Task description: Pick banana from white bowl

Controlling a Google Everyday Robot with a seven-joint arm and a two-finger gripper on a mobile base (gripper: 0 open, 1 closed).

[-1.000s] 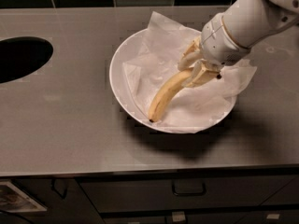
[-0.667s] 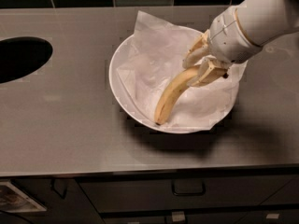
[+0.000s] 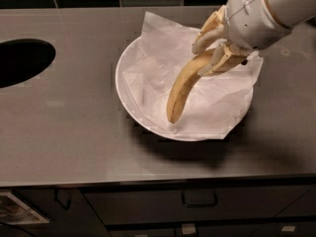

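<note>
Grey steel counter point(image 3: 74, 127) bore a glossy white bowl point(image 3: 123, 95) lined with crumpled white paper point(image 3: 163, 36); at its two o'clock rim the cream two-finger gripper point(image 3: 204, 59) clamped a curved yellow banana point(image 3: 181, 87), tip toward seven o'clock.

My cream-coloured two-finger plastic gripper point(image 3: 201, 59) hangs over the far right rim of the round glossy white bowl point(image 3: 122, 90). Its fingers point(image 3: 209, 31) are curved and yellowish. Behind them, away from the bowl, bulges my smooth, rounded white wrist casing point(image 3: 252, 21), crossed by thin seams and a tan band.
</note>
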